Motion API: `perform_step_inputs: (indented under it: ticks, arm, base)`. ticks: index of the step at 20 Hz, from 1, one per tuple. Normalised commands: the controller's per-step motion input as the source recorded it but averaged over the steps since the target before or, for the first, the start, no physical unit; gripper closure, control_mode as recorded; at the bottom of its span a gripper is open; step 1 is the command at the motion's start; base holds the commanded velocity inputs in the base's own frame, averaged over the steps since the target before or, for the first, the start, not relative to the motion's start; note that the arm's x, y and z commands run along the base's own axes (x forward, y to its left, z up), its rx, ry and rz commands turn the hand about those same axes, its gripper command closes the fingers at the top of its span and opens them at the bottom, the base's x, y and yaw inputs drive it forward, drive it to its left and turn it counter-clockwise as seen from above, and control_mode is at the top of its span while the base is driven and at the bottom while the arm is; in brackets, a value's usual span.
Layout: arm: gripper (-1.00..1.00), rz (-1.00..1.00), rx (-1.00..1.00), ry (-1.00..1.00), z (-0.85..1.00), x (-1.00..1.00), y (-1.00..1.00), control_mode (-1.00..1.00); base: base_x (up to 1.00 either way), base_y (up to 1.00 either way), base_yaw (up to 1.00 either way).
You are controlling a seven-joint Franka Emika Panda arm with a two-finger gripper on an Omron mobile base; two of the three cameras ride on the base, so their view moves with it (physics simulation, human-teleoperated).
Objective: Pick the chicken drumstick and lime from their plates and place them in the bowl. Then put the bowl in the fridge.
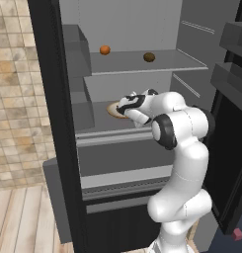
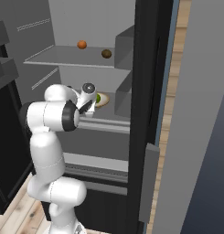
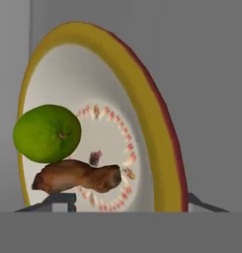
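The bowl [image 3: 159, 123], tan with a darker rim, rests on the middle shelf of the open fridge [image 1: 63, 148]. In the hand view it appears rolled on its side. The green lime [image 3: 47, 133] and the brown chicken drumstick [image 3: 78, 176] lie inside it, touching each other. My gripper [image 3: 131, 201] is at the bowl's near rim with its fingers spread wide, one on each side of the rim, and is open. From the base, the hand [image 1: 123, 106] reaches over the bowl [image 1: 111, 109], and the lime [image 2: 98, 98] peeks out beside it. The plates are out of view.
An orange ball [image 1: 105, 50] and a dark brown ball [image 1: 149, 57] sit on the shelf above. Door bins [image 1: 231, 79] stand out at the right. The fridge's dark side wall [image 2: 150, 91] and its inner bins [image 1: 80, 113] hem in the shelf.
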Motion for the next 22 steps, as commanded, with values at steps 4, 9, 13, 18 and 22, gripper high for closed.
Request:
perform_step_inputs:
  ticks: [4, 9, 13, 18, 22]
  arm:
    - [-1.0, 0.03, -0.01, 0.0, 0.13, -0.04, 0.0, -1.0]
    - [-1.0, 0.01, -0.06, 0.06, 0.23, -0.28, 0.0, -1.0]
    - [-1.0, 0.04, -0.03, 0.04, 0.29, -0.51, 0.03, -1.0]
    - [-1.0, 0.06, -0.06, 0.0, 0.43, -0.57, 0.1, -1.0]
    - [-1.0, 0.12, -0.02, 0.0, 0.51, -0.56, 0.11, -1.0]
  base:
    - [0.0, 0.0, 0.0]
    - [0.0, 0.0, 0.0]
    - [0.0, 0.0, 0.0]
    - [0.0, 0.0, 0.0]
    - [0.0, 0.0, 0.0]
